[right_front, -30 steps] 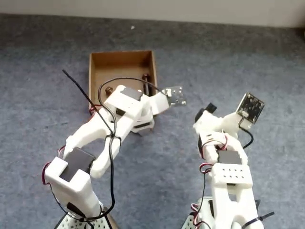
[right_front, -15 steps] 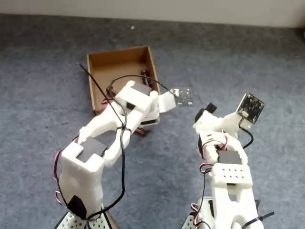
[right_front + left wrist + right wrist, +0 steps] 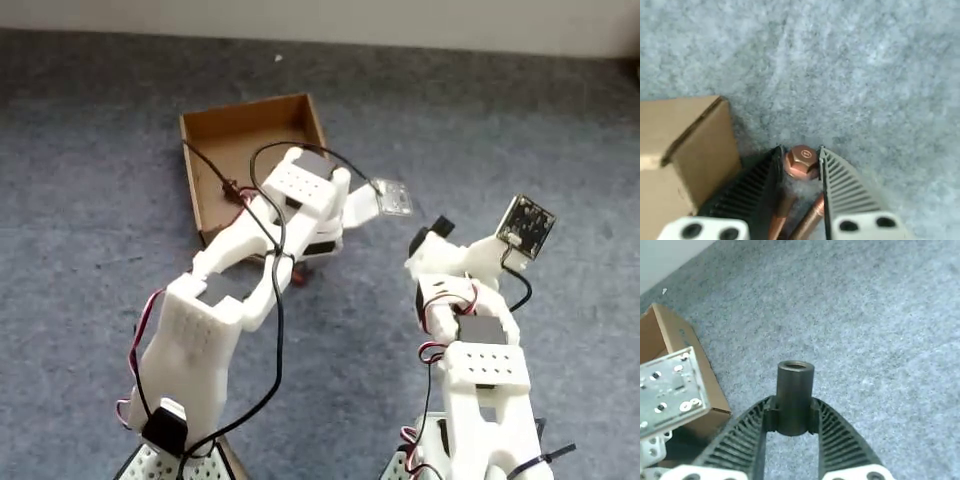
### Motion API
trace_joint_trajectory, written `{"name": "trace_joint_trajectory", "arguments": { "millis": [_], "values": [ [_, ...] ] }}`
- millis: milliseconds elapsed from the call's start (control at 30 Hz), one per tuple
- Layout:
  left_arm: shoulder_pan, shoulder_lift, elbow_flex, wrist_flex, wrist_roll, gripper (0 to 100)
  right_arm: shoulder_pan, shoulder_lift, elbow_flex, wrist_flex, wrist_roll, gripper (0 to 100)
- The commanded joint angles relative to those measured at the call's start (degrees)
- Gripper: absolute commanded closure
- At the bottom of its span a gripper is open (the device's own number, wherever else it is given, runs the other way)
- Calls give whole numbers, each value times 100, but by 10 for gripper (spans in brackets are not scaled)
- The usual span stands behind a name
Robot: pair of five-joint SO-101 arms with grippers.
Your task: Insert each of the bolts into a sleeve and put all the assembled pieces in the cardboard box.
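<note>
1. Bolt (image 3: 801, 162): copper-coloured, with a hex head. It sits between the tips of the left gripper (image 3: 800, 151), whose jaws are drawn in close on opposite flats of the head. It is over the grey carpet (image 3: 865, 75), just beside an outer wall of the cardboard box (image 3: 685, 145). Two copper shafts run back between the jaws; whether both belong to this piece cannot be told.
2. Sleeve (image 3: 795, 390): a dark, plain cylinder, open bore uppermost. The right gripper (image 3: 793, 404) is clamped on its lower half, with the upper half standing free of the jaws. It is over carpet, apart from the box.
3. Cardboard box: open-topped, in the upper left of the high view (image 3: 215, 135). The left arm crosses its lower right corner there.
4. Handling, bolt: judged rigid metal, dense for its size, with a smooth and probably slippery finish. The head flats give the surest hold and leave the shank free to enter a bore.
5. Handling, sleeve: judged stiff and not fragile, though a round wall is likely to twist or slide between ribbed pads. Hold it low on the body, keep the bore mouth clear, and keep the axis steady while the shank goes in.
</note>
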Motion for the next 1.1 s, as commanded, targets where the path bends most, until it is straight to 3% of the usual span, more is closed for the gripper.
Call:
{"name": "trace_joint_trajectory", "arguments": {
  "millis": [0,467,533,733,833,1067],
  "values": [
    [66,-75,-620,589,404,995,57,-154,-40,-110,-26,992],
    [75,-84,-2484,1776,1319,995,40,-207,-40,-101,0,992],
    [66,-136,-2642,1785,1495,995,-84,-207,-31,-101,343,993],
    [84,-1042,-2624,1785,1609,995,-356,-215,127,-110,668,993],
    [57,-1560,-2598,1793,2101,995,-462,-215,163,-110,677,993],
    [233,-3354,-1429,1767,2523,995,-813,-215,180,-101,888,993]
  ]
}}
